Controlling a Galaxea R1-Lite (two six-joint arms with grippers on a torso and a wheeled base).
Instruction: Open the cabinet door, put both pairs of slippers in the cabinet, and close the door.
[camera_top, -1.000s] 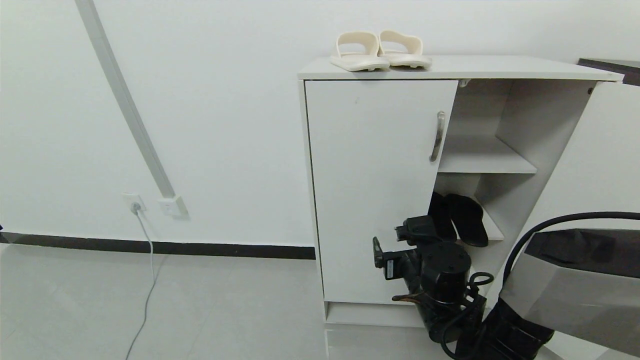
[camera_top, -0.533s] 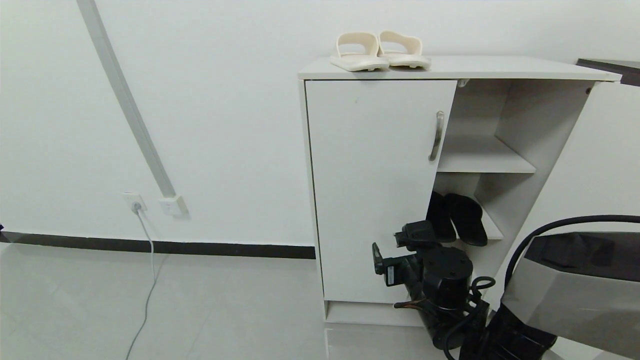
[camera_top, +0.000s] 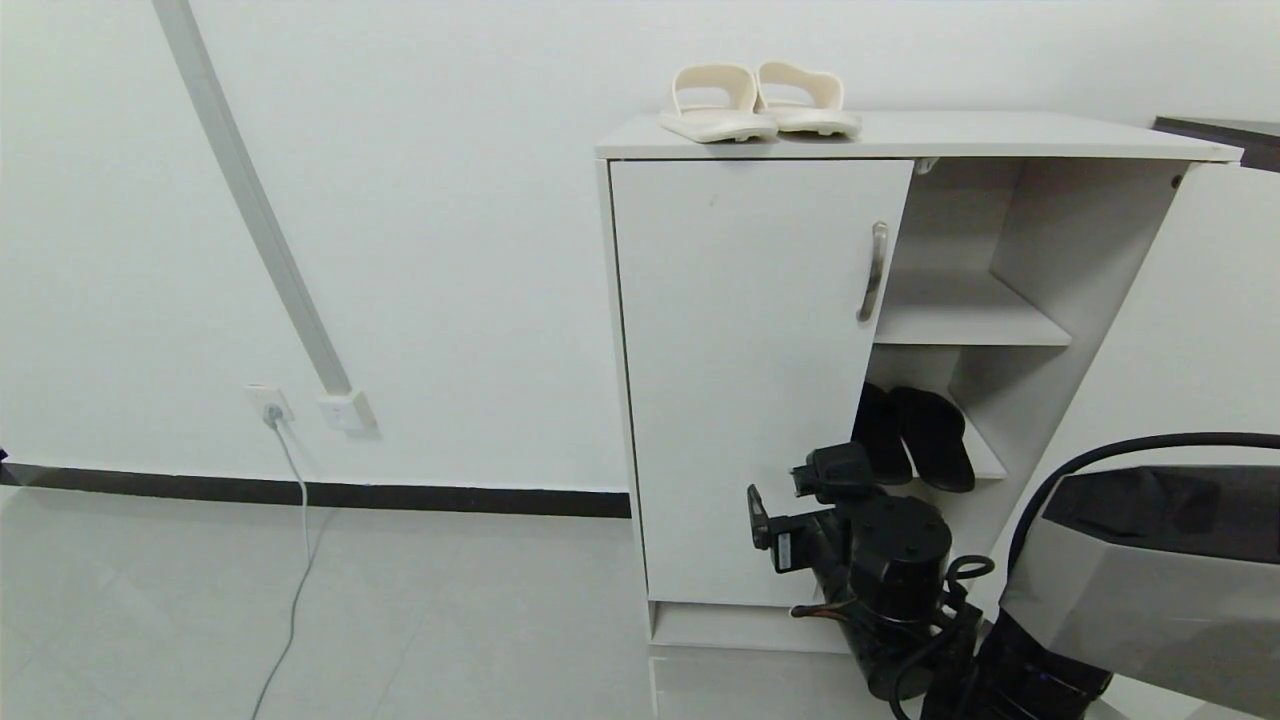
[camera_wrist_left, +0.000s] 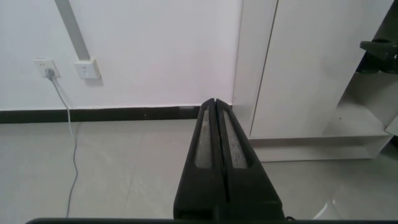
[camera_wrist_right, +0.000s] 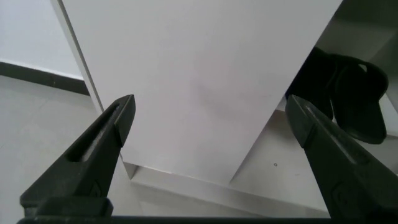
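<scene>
Right door (camera_top: 1200, 300) of the cabinet (camera_top: 1000, 135) is swung open; left door (camera_top: 740, 380) is closed. Black slippers (camera_top: 925, 440) sit side by side on the lower shelf, so pair one looks done. Right gripper (camera_top: 795, 490) is spread wide and empty, low in front of the closed left door. The black pair is just beyond it and off to its right, not touching. In the right wrist view the same gripper (camera_wrist_right: 210, 102) faces the door panel, with the black pair (camera_wrist_right: 348, 93) past one finger. Cream slippers (camera_top: 755, 100) are on the cabinet top, well above the right gripper and slightly to its left. They lie next to each other at the front edge. Left gripper (camera_wrist_left: 214, 109) has its fingers pressed together on nothing and is aimed at the floor by the wall, cabinet to its side. Step in hand, as I judge it: between pairs, about to fetch the cream one. Next move calls for a big lift of the right arm, clear of the left door's handle (camera_top: 877, 270) and the top's edge. Then grab the cream pair, place it inside (the middle shelf (camera_top: 970, 325) is free) and shut the right door.
</scene>
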